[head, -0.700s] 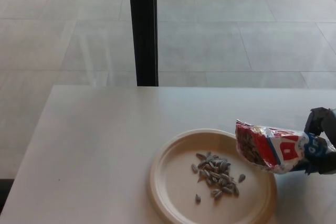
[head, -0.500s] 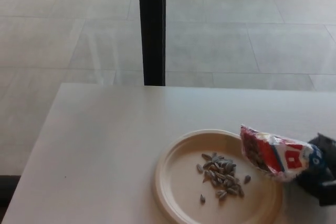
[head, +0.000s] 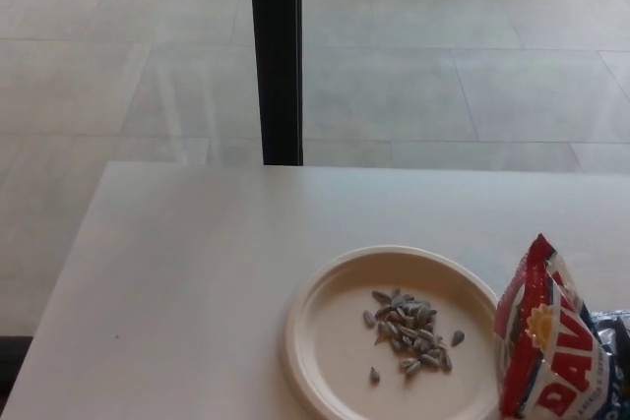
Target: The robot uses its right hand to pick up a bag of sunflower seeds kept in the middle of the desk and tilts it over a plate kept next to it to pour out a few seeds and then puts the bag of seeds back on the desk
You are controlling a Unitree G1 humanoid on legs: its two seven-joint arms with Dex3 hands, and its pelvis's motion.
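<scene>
Neither hand nor any arm of the robot shows clearly here.

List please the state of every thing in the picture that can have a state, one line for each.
Bag of sunflower seeds: lying on its side, open end toward the plate, right of the plate.
Plate: flat on the desk, holding seeds.
Sunflower seeds: small heap on the plate, a few loose beside it.
Desk: bears the plate.
Right hand: hidden behind the bag, grip cannot be told.
Left hand: not in view.
</scene>
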